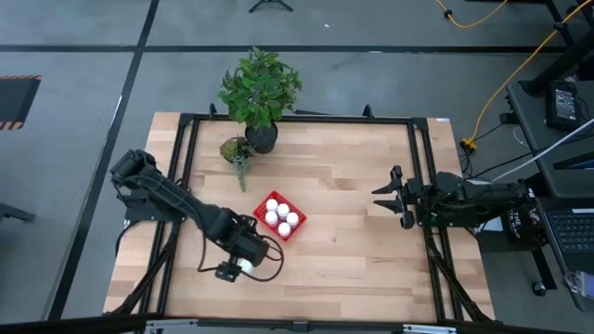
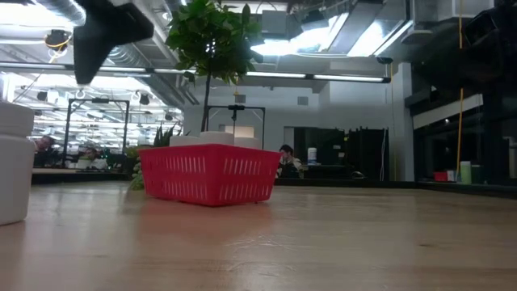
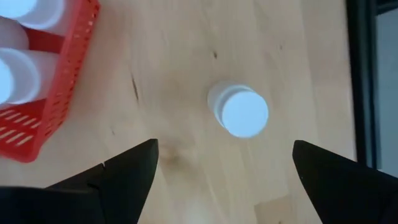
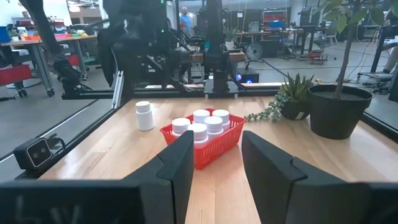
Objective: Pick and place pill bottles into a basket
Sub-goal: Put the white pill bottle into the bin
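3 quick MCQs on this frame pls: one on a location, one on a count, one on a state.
1. Where does the loose white plastic pill bottle stand?
A. On the wooden table, outside the basket
B. Inside the black plant pot
C. On top of the bottles in the basket

2. How many white-capped bottles sit in the small red plastic mesh basket?
A. Two
B. Five
C. None

3. What is the left hand doing?
A. Shut on a bottle
B. Open above the loose bottle
C. Resting inside the basket

Answers:
1. A, the right wrist view shows it on bare wood beside the basket.
2. B, the high view shows five caps.
3. B, the left wrist view shows its fingers spread either side of the bottle, not touching.
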`<state>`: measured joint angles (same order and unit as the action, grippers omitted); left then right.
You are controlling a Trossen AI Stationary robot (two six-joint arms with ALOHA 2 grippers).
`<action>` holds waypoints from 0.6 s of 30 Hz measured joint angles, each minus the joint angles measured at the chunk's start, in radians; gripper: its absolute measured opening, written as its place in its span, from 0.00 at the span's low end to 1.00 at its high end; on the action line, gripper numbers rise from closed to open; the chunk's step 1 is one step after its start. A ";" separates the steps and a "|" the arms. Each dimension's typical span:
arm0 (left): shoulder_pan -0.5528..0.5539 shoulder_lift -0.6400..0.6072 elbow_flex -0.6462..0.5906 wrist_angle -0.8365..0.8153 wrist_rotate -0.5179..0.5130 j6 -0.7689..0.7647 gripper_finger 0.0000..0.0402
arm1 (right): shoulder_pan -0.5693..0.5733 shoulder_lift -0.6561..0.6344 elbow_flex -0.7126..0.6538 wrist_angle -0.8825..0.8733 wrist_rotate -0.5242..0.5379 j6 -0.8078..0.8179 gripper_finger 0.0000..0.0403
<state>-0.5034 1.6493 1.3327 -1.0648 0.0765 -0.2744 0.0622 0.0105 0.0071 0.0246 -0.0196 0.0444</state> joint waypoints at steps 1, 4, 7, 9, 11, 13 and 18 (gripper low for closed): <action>-0.002 0.015 0.000 0.007 0.000 -0.002 0.90 | 0.000 0.000 0.000 0.000 0.000 0.000 0.34; -0.017 0.061 0.000 0.035 0.010 -0.005 0.90 | 0.000 0.000 0.000 0.000 0.000 0.000 0.34; -0.037 0.102 0.000 0.071 0.027 -0.012 0.90 | 0.000 0.000 0.000 0.000 0.000 0.000 0.34; -0.050 0.128 0.000 0.083 0.029 -0.017 0.90 | 0.000 0.000 0.000 0.000 0.000 0.000 0.34; -0.058 0.148 0.000 0.091 0.029 -0.019 0.90 | 0.000 0.000 0.000 0.000 0.000 0.000 0.34; -0.062 0.176 0.001 0.100 0.017 -0.018 0.90 | 0.000 0.000 0.000 0.000 0.000 0.000 0.34; -0.058 0.235 0.001 0.132 0.007 -0.019 0.90 | 0.000 0.000 0.000 0.000 0.000 0.000 0.34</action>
<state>-0.5612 1.8838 1.3334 -0.9328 0.0836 -0.2933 0.0624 0.0105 0.0071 0.0246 -0.0196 0.0444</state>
